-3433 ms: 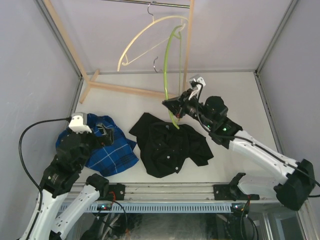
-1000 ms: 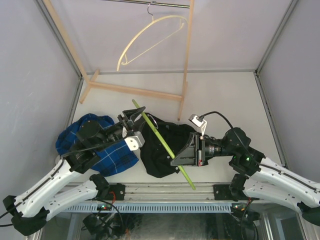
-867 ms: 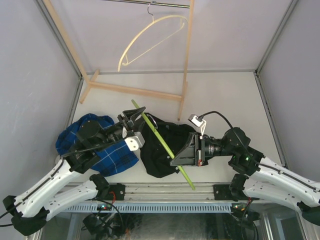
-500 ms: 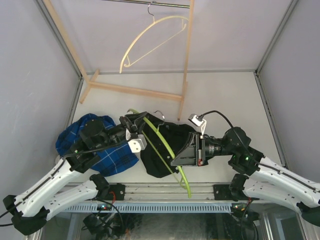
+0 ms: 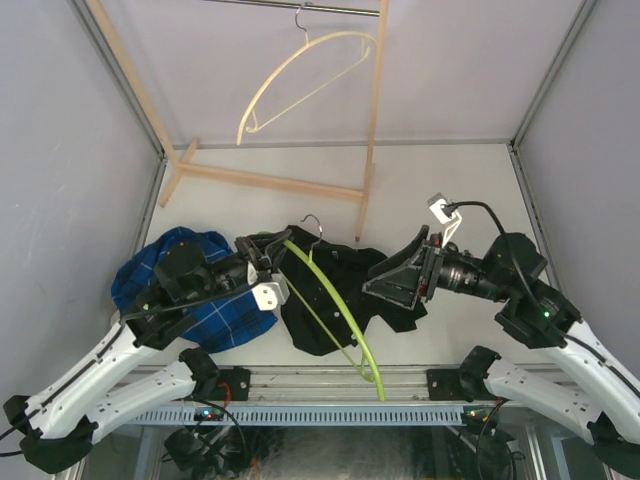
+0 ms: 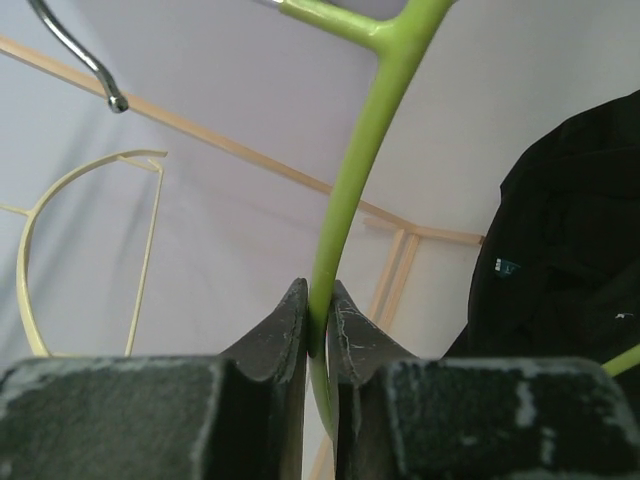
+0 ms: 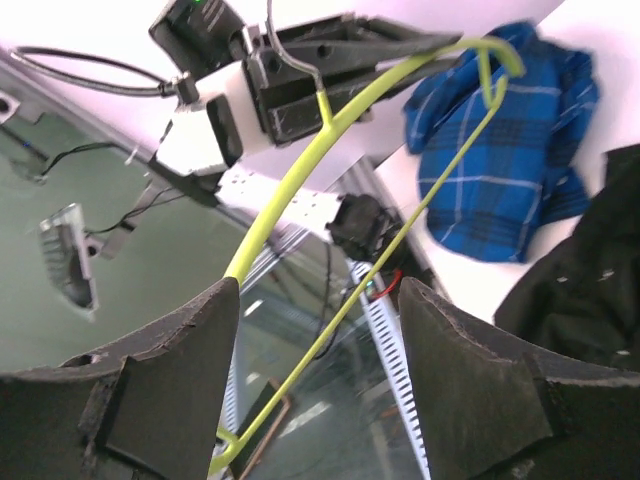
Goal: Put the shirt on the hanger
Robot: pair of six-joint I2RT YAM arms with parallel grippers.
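The hanger (image 5: 340, 300) is clamped in the left gripper (image 6: 318, 330) near its hook and slanted across the shirt (image 5: 298, 328), which is spread on the table. The right gripper (image 5: 385, 280), jaws apart and apparently empty, is poised beside the shirt's right edge.

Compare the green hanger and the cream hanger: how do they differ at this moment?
The green hanger is thin and lime; the cream hanger is pale and looks no thicker.
The green hanger is clamped in the left tool; the cream hanger hangs by its hook from the rail.
The green hanger sits low, across the black shirt; the cream hanger is up at the back.
Both have a metal hook and carry no garment.
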